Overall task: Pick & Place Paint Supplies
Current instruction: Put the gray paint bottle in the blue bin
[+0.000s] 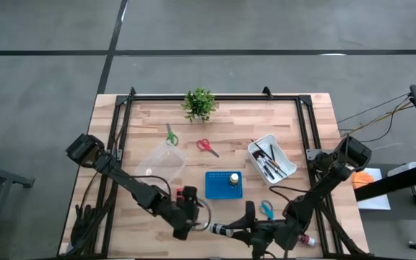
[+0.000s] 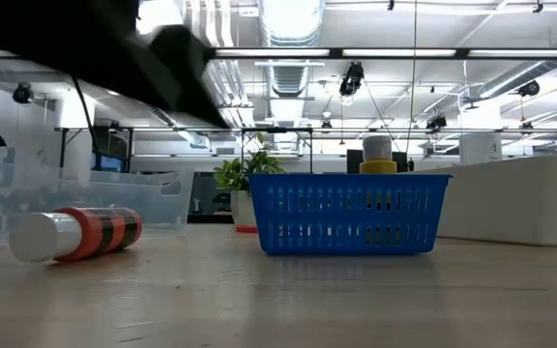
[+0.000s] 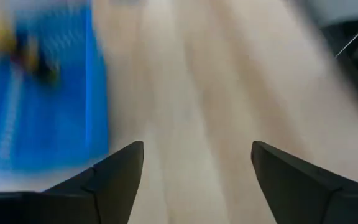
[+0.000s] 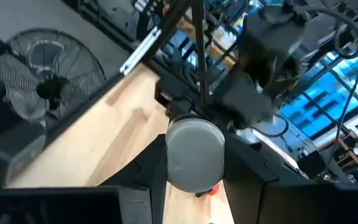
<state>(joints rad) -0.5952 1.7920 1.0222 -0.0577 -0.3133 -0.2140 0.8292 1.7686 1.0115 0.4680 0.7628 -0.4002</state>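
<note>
My right gripper (image 4: 194, 186) is shut on a dark paint bottle (image 1: 220, 230) with a pale round end (image 4: 194, 152), near the table's front edge. My left gripper (image 3: 197, 168) stands open just left of it, with nothing between its fingers. A red bottle (image 2: 71, 235) with black bands lies on its side on the table. The blue basket (image 1: 223, 186) holds a yellow bottle (image 2: 377, 159) standing upright. Green scissors (image 1: 170, 136), red scissors (image 1: 208, 146) and blue scissors (image 1: 266, 209) lie flat on the table. Brushes lie in the white tray (image 1: 284, 155). My right gripper pinches the bottle's sides (image 4: 173, 177) between its two fingers, coming level from the table's right. The bottle lies along the fingers, its pale end toward the wrist and its dark end (image 1: 214, 230) sticking out toward my left gripper. It is lifted clear of the table.
A clear plastic container (image 1: 157, 162) stands left of the basket and a small potted plant (image 1: 198, 103) at the far edge. Another small bottle (image 1: 307, 240) lies by the right arm near the front right. A black frame runs round the tabletop.
</note>
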